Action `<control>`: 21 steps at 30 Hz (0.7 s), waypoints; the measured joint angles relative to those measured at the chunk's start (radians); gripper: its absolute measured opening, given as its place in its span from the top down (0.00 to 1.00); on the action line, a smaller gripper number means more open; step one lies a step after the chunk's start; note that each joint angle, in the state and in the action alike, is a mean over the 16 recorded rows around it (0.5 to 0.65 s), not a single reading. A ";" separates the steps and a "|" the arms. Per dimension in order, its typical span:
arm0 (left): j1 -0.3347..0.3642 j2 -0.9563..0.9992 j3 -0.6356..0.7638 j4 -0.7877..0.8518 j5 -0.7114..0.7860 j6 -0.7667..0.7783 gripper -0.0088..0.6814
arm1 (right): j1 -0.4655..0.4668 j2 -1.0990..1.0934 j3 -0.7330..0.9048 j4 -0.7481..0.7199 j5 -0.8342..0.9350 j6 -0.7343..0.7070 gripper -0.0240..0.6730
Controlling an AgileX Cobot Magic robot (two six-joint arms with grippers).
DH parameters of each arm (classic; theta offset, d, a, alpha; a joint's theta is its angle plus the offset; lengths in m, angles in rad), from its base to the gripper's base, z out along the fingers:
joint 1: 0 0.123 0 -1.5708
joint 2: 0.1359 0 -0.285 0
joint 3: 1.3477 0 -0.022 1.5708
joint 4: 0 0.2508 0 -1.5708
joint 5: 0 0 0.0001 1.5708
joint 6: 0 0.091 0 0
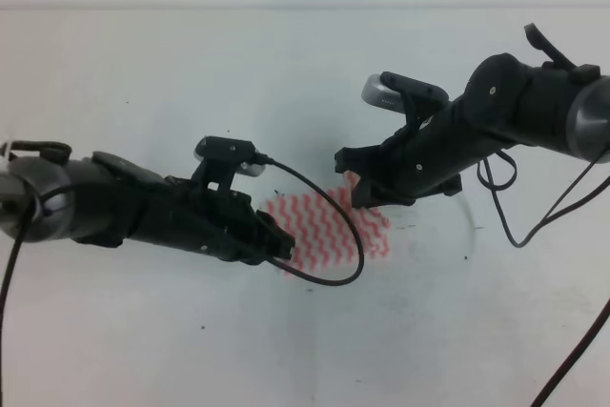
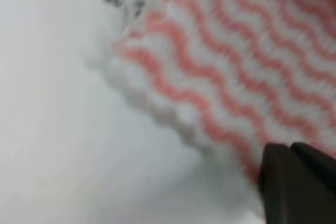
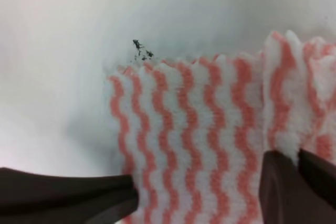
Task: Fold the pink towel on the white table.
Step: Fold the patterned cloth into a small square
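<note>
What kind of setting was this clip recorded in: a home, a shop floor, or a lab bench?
Most likely a lab or test bench, not a home. A plain white table fills the view, with two black robot arms over it, the left tool and right tool at a single pink towel, and a loose cable running from the left arm.

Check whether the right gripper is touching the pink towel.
Touching. In the right wrist view the right gripper has a bunched edge of the pink towel pinched up between the dark fingers at lower right.

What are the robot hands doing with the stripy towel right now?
Right tool shut on pink towel, corner lifted. Left tool at towel's opposite edge, grip unclear. White table: nothing in the way.
</note>
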 joint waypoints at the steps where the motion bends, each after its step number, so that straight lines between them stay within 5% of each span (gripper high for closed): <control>1: 0.000 0.005 0.000 0.000 -0.003 0.001 0.99 | 0.000 0.000 0.000 0.003 0.000 -0.001 0.99; 21: 0.000 0.042 -0.002 -0.006 0.004 0.005 0.99 | 0.031 -0.002 -0.009 0.157 -0.008 -0.103 0.99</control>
